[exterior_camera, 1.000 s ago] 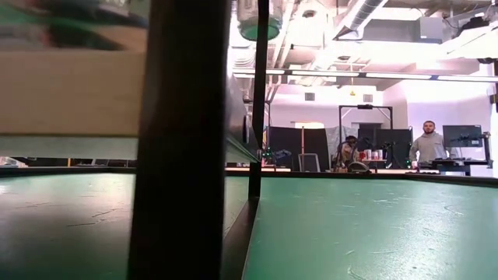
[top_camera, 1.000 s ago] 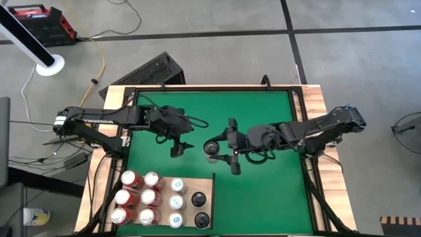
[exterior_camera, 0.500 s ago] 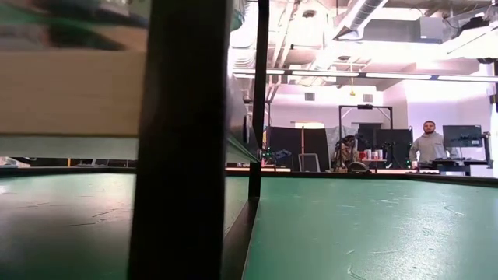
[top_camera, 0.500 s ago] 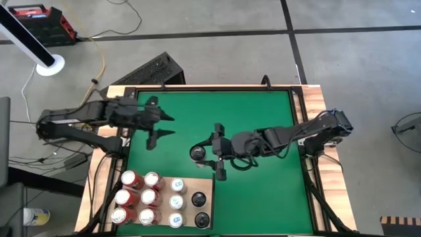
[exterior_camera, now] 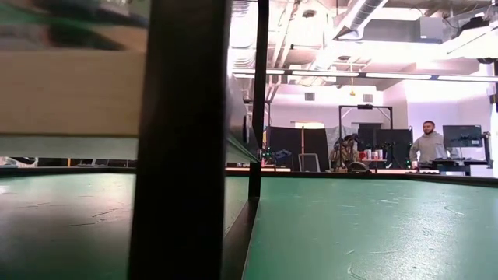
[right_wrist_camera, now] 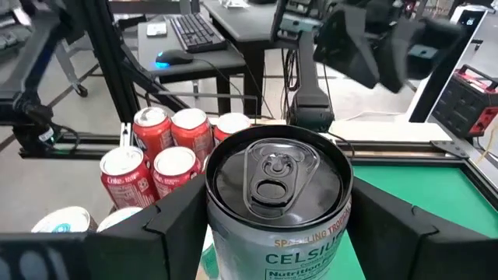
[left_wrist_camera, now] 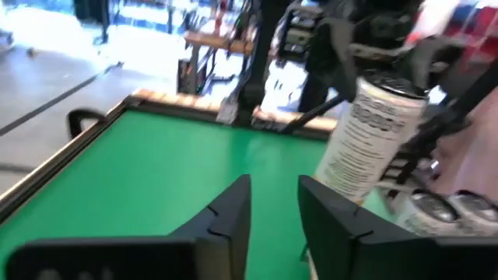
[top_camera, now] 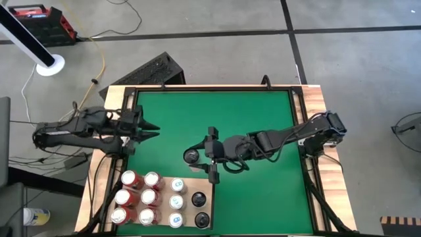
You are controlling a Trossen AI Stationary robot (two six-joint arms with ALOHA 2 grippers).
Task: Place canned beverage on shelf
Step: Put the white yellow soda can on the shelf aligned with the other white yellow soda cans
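While clamped on canned beverage (top_camera: pixel 191 155), right gripper (top_camera: pixel 212 153) sits over green mat (top_camera: pixel 263 118), just beyond far edge of shelf (top_camera: pixel 206 184). Fingers (right_wrist_camera: pixel 175 225) flank can's sides, set wide to fit can; dark top with pull tab facing wrist camera. Can held clear of shelf, not among red cans (top_camera: pixel 139 196) and white cans (top_camera: pixel 176 202) standing there. Left gripper (top_camera: pixel 146 129) parked at mat's left edge, fingers (left_wrist_camera: pixel 229 218) narrowly apart, holding nothing.

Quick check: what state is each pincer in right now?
Left pincer: empty, fingers apart by a narrow gap.
Right pincer: closed on the can.
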